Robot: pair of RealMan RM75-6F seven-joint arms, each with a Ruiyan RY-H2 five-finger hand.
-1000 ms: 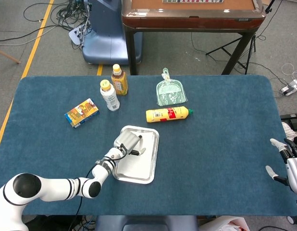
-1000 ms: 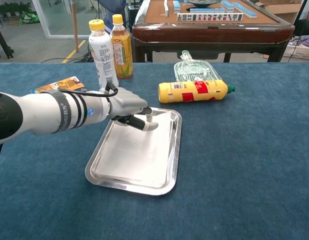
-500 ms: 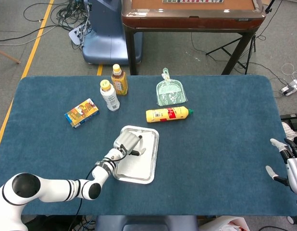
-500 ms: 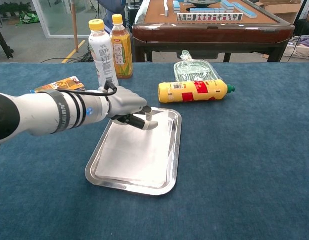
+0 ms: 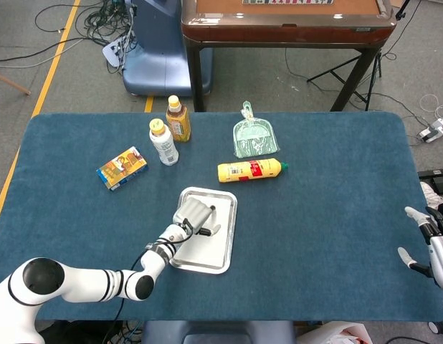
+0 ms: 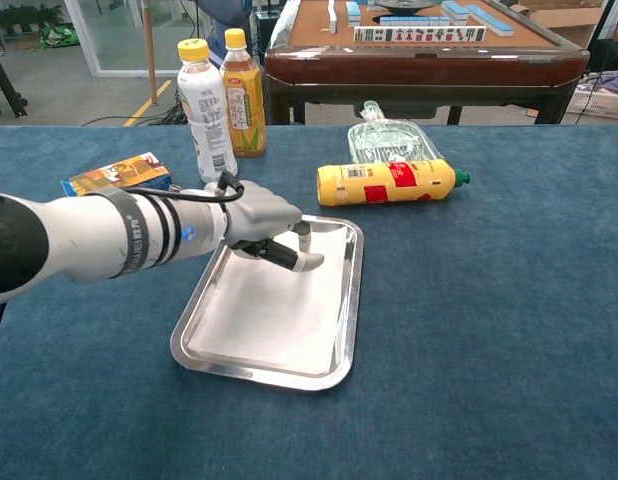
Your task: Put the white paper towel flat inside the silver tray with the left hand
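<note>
The silver tray (image 5: 232, 215) (image 6: 354, 290) lies near the table's front, left of centre. A pale flat sheet, apparently the white paper towel (image 6: 279, 320) (image 5: 207, 247), covers the tray's floor and is hard to tell from the metal. My left hand (image 5: 195, 215) (image 6: 259, 225) hovers low over the tray's far left part. Its fingers reach toward the tray's middle, the thumb stands apart, and nothing is in its grasp. Whether the fingertips touch the sheet I cannot tell. My right hand (image 5: 426, 240) stays at the table's right edge with fingers spread, holding nothing.
A yellow bottle (image 5: 250, 170) (image 6: 389, 182) lies just beyond the tray, with a green dustpan behind it. A white bottle (image 5: 163, 142) (image 6: 207, 105) and an amber tea bottle (image 5: 178, 118) (image 6: 243, 95) stand far left. A snack box (image 5: 122, 168) (image 6: 114, 173) lies left.
My left hand has slid a little toward the tray's middle and nearer the front. The right hand and everything else on the table have stayed put.
</note>
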